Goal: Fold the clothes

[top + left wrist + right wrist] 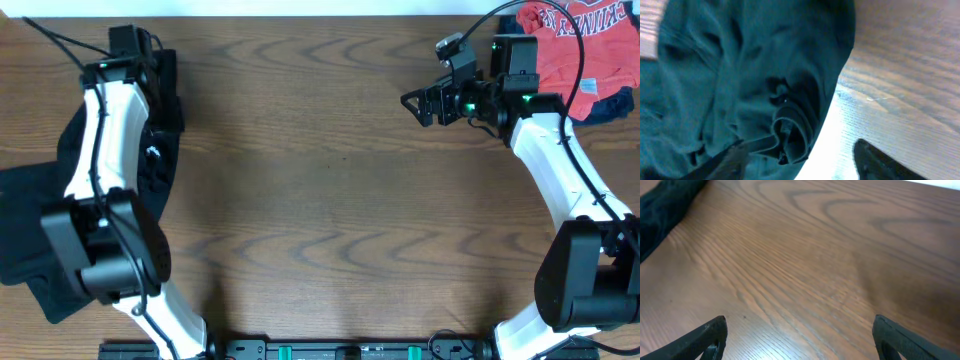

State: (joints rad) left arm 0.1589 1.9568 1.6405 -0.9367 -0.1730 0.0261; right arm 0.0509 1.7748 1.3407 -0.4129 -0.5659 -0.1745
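Black shirt (730, 75) lies crumpled at the table's (320, 200) left side, under the L arm. The left gripper (795, 166) hangs low over its curled hem, jaws apart, one finger above fabric and the other above bare wood; nothing is pinched yet. Right gripper (800, 340) is spread wide and empty over bare wood, well apart from the shirt.

Likely risks: L jaws may nip only the rolled edge or one layer, so the cloth would bunch or slip out on the lift. With the R arm so far off, a one-handed pull could twist the shirt, not flatten it.

Count: 1 black shirt, 1 red shirt (565, 45) and 1 navy garment (610, 105) in the far R corner, 2 arms, 2 grippers.
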